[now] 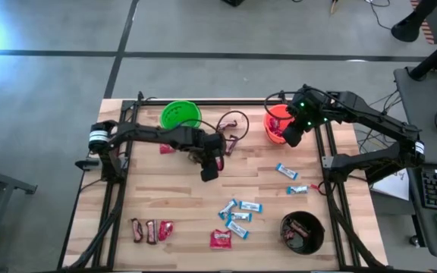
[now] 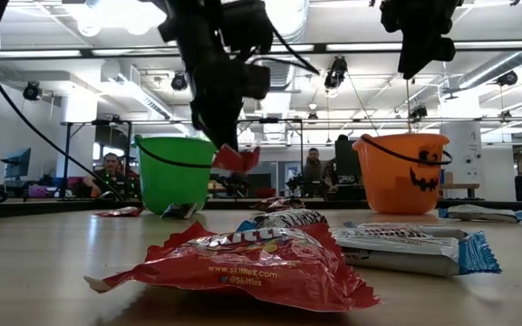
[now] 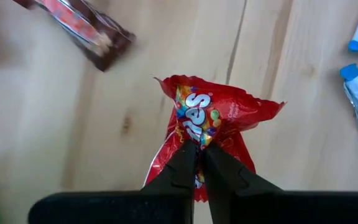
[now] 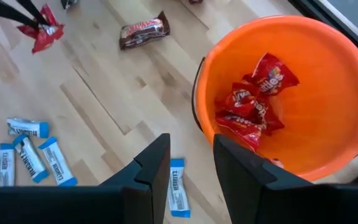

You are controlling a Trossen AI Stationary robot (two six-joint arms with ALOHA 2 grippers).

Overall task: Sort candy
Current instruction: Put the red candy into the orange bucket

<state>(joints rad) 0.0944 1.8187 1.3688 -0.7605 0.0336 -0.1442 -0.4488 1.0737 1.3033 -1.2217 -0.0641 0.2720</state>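
We see left claw point(image 3: 196, 149) clamped on red packet point(image 3: 213, 118), frame centre; right claw point(image 4: 190, 163) parted, empty, over orange bucket point(image 4: 347, 93), upper right.

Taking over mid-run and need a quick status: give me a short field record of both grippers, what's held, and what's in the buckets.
left gripper: shut on a red packet, lifted off the table
right gripper: open, empty, above the orange bucket's rim
orange bucket contents: red packets
black bucket: holds dark bars
green bucket: contents cannot tell
loose on table: light-blue bars, red packets, dark bars
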